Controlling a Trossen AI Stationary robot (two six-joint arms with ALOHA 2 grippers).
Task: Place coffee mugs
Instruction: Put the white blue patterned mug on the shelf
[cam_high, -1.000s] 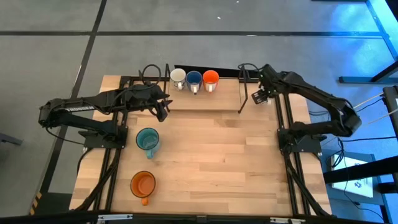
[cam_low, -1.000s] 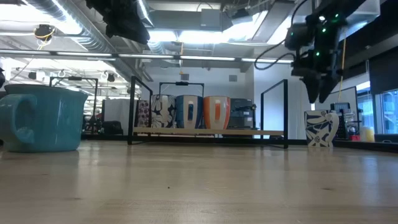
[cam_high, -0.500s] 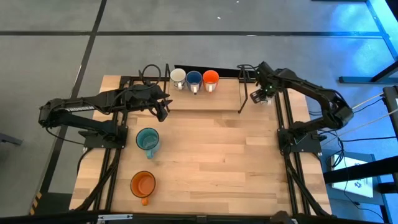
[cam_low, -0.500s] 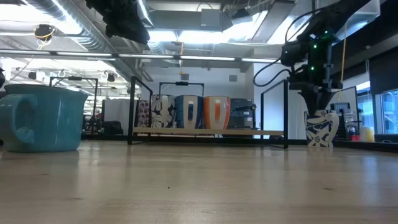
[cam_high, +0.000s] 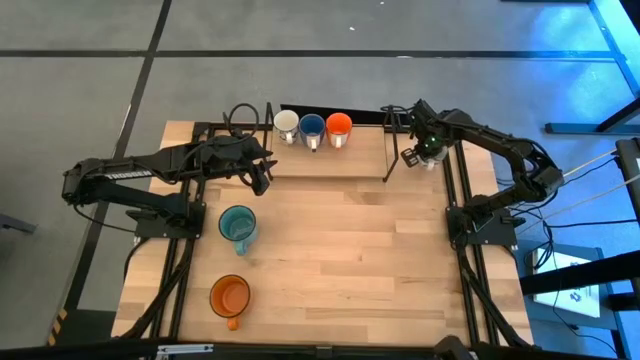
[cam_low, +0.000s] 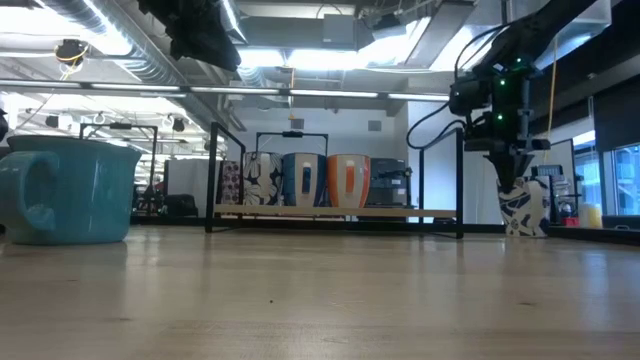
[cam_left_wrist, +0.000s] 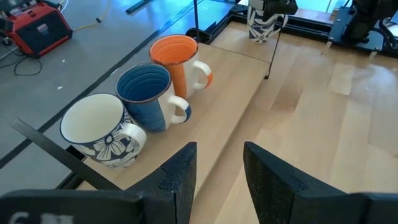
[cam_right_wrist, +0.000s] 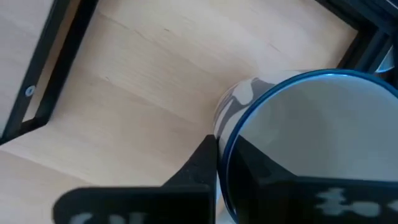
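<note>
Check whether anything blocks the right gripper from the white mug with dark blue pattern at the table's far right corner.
Nothing visible does. The right gripper is already at the white mug with dark blue pattern, one dark finger against its blue rim.

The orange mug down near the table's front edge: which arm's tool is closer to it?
Left. The left tool hovers beyond the teal mug from the orange mug; the right tool is at the far right corner.

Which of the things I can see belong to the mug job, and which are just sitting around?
Job:
white floral mug, dark blue mug and orange mug on the raised shelf
teal mug
second orange mug
white-and-blue patterned mug, with the right gripper down on its rim
left gripper, open

Bystanders:
red case on the floor
</note>
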